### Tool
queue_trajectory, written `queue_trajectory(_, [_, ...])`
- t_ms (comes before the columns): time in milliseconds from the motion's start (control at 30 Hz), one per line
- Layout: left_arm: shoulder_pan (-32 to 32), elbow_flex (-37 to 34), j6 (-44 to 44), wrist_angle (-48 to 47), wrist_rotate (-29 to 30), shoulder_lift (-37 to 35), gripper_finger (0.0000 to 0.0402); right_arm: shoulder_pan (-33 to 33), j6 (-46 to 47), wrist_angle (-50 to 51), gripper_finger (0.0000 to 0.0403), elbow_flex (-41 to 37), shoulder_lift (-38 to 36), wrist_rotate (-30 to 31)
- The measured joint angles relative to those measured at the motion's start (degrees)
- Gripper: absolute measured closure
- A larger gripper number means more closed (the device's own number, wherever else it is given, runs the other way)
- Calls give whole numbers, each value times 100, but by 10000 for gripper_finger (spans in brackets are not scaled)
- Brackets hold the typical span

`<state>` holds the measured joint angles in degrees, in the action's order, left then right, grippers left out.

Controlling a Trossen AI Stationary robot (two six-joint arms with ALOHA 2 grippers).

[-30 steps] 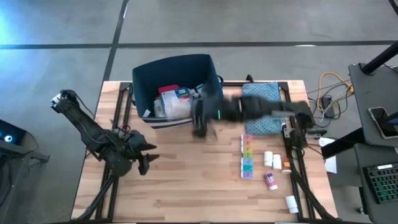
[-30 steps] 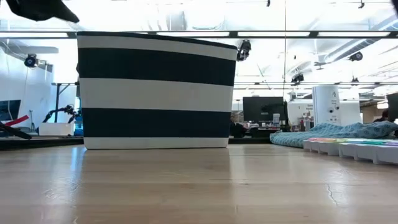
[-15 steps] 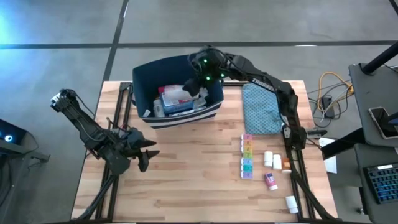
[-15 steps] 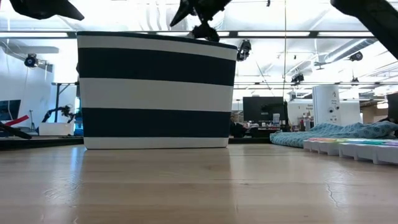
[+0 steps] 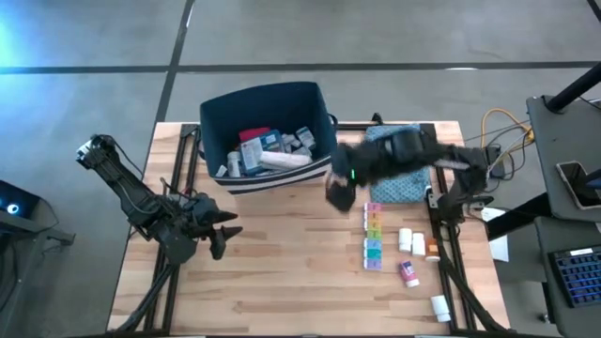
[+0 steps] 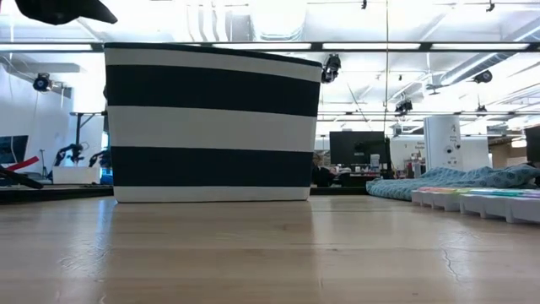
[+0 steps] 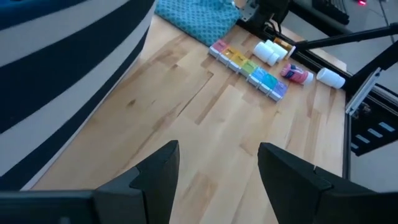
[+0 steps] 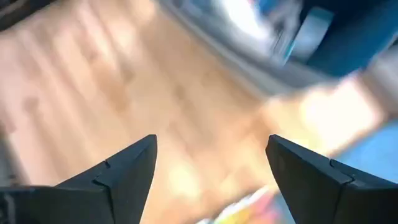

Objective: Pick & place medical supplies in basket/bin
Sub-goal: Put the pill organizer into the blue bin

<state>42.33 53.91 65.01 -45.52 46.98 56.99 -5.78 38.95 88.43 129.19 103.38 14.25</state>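
Your right gripper (image 5: 338,192) hung over the table (image 5: 282,272) just beside the navy bin (image 5: 324,117), jaws spread and holding nothing. The bin held several supplies, while the rainbow pill organizer (image 5: 373,237) and white bottles (image 5: 411,242) lay on the table's right side. Your left gripper (image 5: 218,237) waited open at the left.

**Count on the table**

One navy striped bin (image 5: 268,101) sits at 12 o'clock, its contents piled too close to count. One teal pouch (image 5: 399,178) and one rainbow pill organizer (image 5: 373,237) lie at 3 o'clock. Beside the organizer are about five small bottles and tubes (image 5: 411,242). Two grippers (image 5: 214,235) show.
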Motion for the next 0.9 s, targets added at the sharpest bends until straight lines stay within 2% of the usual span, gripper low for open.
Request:
queue_trajectory(133, [-5, 0, 4, 35, 2, 36, 203, -579, 2290, 216, 110, -960, -58, -145])
queue_trajectory(300, [-2, -3, 15, 72, -25, 83, 203, -1176, 4278, 131, 103, -2751, -105, -1018])
queue_trajectory(433, [-2, -39, 7, 72, -28, 104, 203, -1443, 5595, -273, 88, -4043, -101, -1434])
queue_trajectory(600, [-2, -132, 2, 76, -38, 103, 203, -1310, 6315, -1559, 81, -5210, -184, -1302])
queue_trajectory(733, [-2, -191, 2, 80, -131, 100, 203, -1074, 6526, -2018, 81, -5982, -188, -1304])
queue_trajectory(900, [-1, -225, 0, 73, -288, 100, 203, -912, 6712, -2397, 81, -6354, -357, -1286])
